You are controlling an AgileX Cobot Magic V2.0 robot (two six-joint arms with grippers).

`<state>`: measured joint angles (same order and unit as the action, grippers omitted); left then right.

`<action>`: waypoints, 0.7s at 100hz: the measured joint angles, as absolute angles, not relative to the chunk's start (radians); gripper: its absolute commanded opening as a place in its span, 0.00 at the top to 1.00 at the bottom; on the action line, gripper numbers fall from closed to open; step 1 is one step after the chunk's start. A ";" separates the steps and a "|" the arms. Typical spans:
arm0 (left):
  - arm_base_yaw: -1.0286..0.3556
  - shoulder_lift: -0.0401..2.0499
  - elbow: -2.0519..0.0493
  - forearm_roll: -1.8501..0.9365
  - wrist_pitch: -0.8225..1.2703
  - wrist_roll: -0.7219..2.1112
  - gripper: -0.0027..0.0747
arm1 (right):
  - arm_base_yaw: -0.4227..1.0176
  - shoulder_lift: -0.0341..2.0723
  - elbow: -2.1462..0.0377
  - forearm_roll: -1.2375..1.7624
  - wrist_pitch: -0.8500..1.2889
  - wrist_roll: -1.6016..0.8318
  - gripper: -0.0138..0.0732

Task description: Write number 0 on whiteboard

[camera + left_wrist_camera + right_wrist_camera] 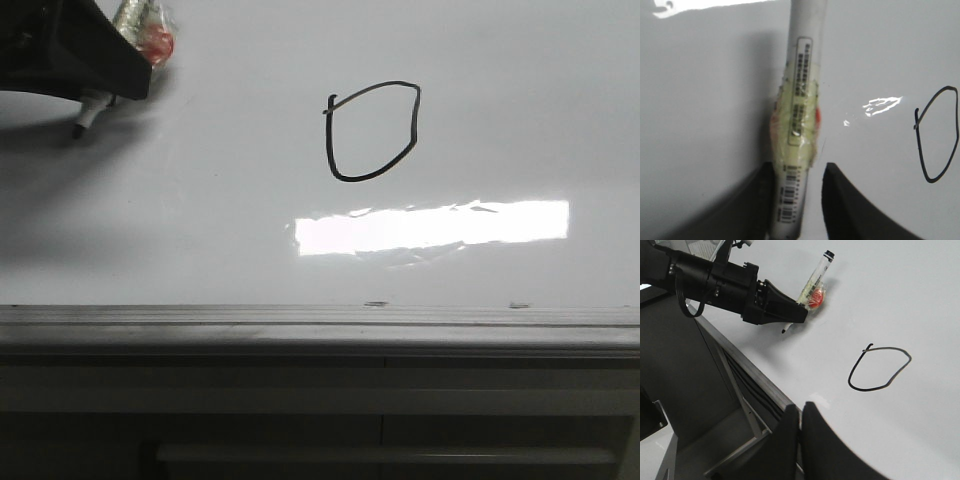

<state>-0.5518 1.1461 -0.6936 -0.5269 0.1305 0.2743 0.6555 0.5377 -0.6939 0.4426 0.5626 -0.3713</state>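
Note:
The number 0 (329, 150) is a thin black lopsided loop on the whiteboard (200, 230); it also shows in the left wrist view (919, 150) and the right wrist view (867, 389). My left gripper (799, 171) is open around a white marker (802, 75) wrapped with yellowish tape. One finger touches the marker and a gap shows at the other. In the front view this gripper (135, 85) is at the far left, left of the 0, with the marker tip (78, 128) by the board. My right gripper (800, 412) is shut and empty over the board's edge.
The board's grey metal rim (320, 325) runs along the near side, with a grey cabinet front and a handle (380, 455) below it. A bright glare (430, 225) lies under the 0. A metal frame (747, 415) and dark cables sit beyond the edge.

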 measured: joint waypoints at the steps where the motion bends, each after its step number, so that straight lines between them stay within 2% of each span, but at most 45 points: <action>1: -0.552 1.146 -0.694 -0.527 0.130 0.274 0.48 | 0.656 0.538 -0.694 0.443 0.563 -0.371 0.89; 9: -0.552 1.146 -0.694 -0.528 0.128 0.274 0.43 | 0.656 0.538 -0.694 0.445 0.563 -0.371 0.89; 54: -0.552 1.119 -0.694 -0.529 0.128 0.274 0.43 | 0.656 0.538 -0.694 0.446 0.563 -0.371 0.89; 63: -0.552 1.066 -0.694 -0.529 0.131 0.274 0.46 | 0.656 0.538 -0.694 0.446 0.557 -0.378 0.90; 70: -0.552 1.002 -0.694 -0.529 0.142 0.274 0.51 | 0.656 0.536 -0.694 0.436 0.550 -0.398 0.90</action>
